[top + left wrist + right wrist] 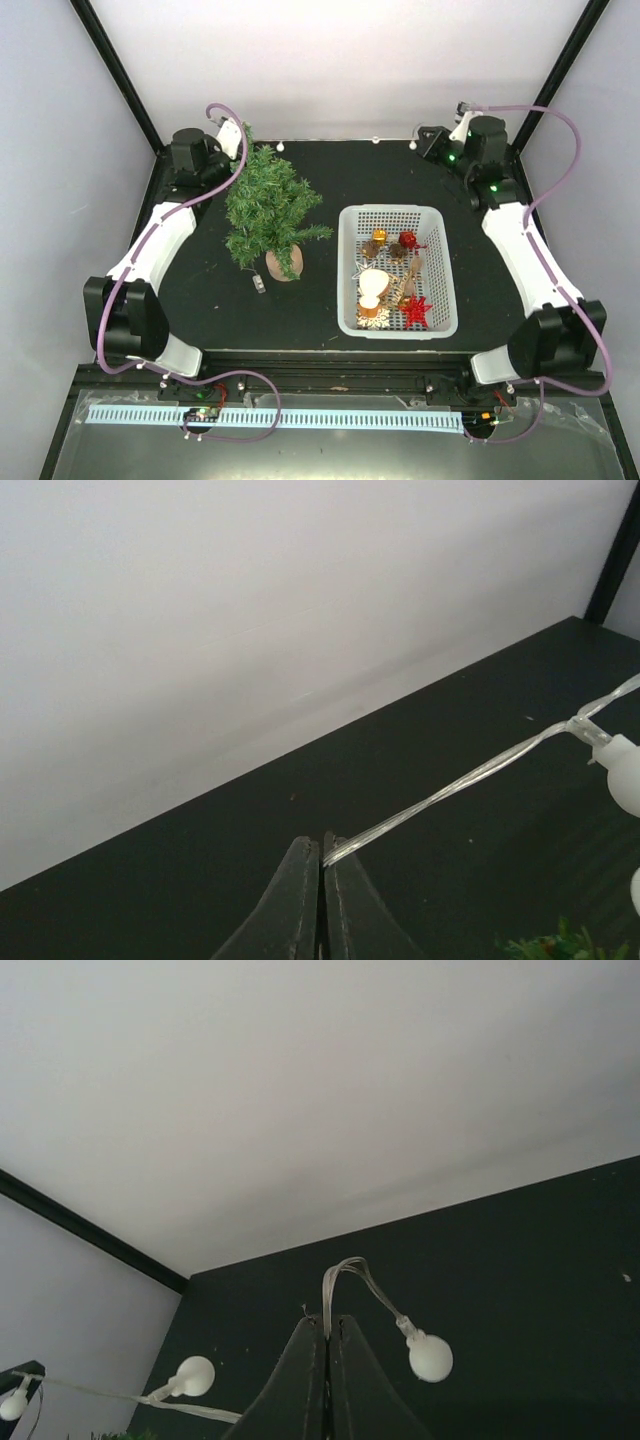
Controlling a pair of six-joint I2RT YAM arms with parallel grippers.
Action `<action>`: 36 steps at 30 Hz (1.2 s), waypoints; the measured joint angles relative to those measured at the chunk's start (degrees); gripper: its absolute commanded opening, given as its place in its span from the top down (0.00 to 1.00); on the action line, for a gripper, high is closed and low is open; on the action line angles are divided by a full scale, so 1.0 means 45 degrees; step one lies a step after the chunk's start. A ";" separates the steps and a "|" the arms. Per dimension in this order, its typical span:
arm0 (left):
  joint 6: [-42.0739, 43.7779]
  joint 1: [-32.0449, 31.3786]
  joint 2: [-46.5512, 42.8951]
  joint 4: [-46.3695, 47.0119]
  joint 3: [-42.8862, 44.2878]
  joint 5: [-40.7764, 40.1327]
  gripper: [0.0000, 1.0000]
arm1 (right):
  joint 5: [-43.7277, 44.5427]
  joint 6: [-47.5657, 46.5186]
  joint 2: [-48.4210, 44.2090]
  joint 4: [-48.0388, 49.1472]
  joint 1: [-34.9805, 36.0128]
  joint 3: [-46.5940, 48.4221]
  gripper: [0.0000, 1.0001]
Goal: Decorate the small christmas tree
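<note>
The left hand point(320, 842) and right hand point(328, 1320) each pinch the light string point(470, 780) behind the tree point(268, 205). That tree looks bare, ornaments point(415, 310) sit in the basket point(346, 270), so nearly everything's left.

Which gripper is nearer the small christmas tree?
Left. The left gripper sits just behind the small christmas tree; the right gripper is in the far right corner, past the basket.

Small christmas tree point(268, 205) upright beside white basket point(347, 270) of ornaments point(415, 311); left arm point(160, 240), right arm point(520, 240) at far corners
</note>
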 measured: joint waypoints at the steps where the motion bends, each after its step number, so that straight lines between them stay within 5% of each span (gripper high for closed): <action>1: 0.0000 -0.0044 0.0000 -0.0005 0.0000 0.0053 0.98 | 0.0078 -0.0107 -0.0335 -0.0102 0.0005 -0.0243 0.99; 9: 0.0262 -0.0180 0.0005 -0.0209 0.0053 0.0933 0.89 | 0.0316 -0.0670 -0.2667 -0.0753 0.0102 -0.1520 0.99; 22: 0.1778 0.0253 0.0248 -0.1642 0.0593 0.2463 0.23 | 0.1078 -0.0782 -0.3016 -0.1005 0.0024 -0.2142 0.99; 36: 0.1137 0.1044 0.0248 -0.1549 0.0593 0.1355 0.19 | 0.1166 -0.1073 -0.3259 -0.1234 0.0607 -0.2142 0.99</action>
